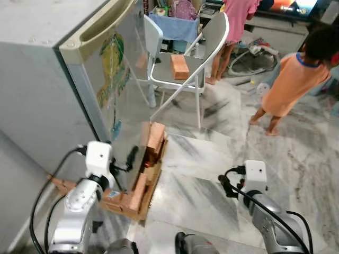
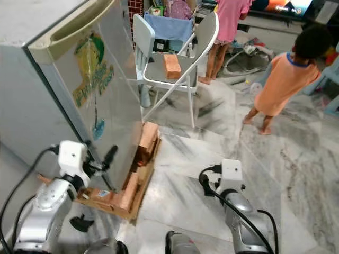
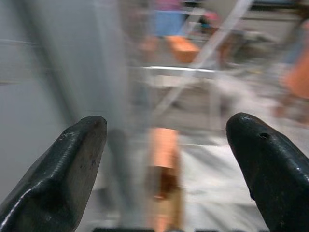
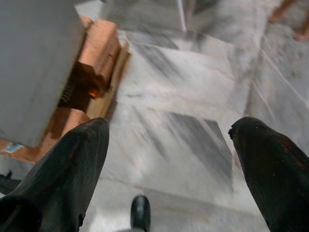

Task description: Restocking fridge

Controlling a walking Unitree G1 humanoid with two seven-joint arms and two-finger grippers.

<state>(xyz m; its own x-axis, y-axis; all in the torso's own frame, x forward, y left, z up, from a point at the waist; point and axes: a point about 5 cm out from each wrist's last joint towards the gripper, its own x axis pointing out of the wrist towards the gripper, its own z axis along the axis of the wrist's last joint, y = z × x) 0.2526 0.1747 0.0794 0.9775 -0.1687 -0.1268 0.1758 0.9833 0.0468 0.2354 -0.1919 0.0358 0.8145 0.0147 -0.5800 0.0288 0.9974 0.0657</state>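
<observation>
The grey fridge (image 1: pixel 32 79) stands at my left with its door (image 1: pixel 114 90) closed; a yellow-green sticker is on the door. It rests on orange bricks (image 1: pixel 153 140) and a wooden pallet (image 1: pixel 151 185). My left gripper (image 1: pixel 130 159) is raised close to the lower part of the door, open, with nothing between its fingers (image 3: pixel 79 159). My right gripper (image 1: pixel 226 186) hangs low over the marble floor to the right of the pallet, open and empty, its fingers (image 4: pixel 72 169) spread wide. An orange block (image 1: pixel 179 66) lies on a folding chair (image 1: pixel 161 71) beyond the fridge.
Past the chair, a person in pink (image 1: pixel 235 21) stands at the back. A person in orange (image 1: pixel 296 79) stands on the floor at the right. A blue cloth (image 1: pixel 172 26) hangs behind the chair. Marble floor (image 1: pixel 206 159) stretches between me and the chair.
</observation>
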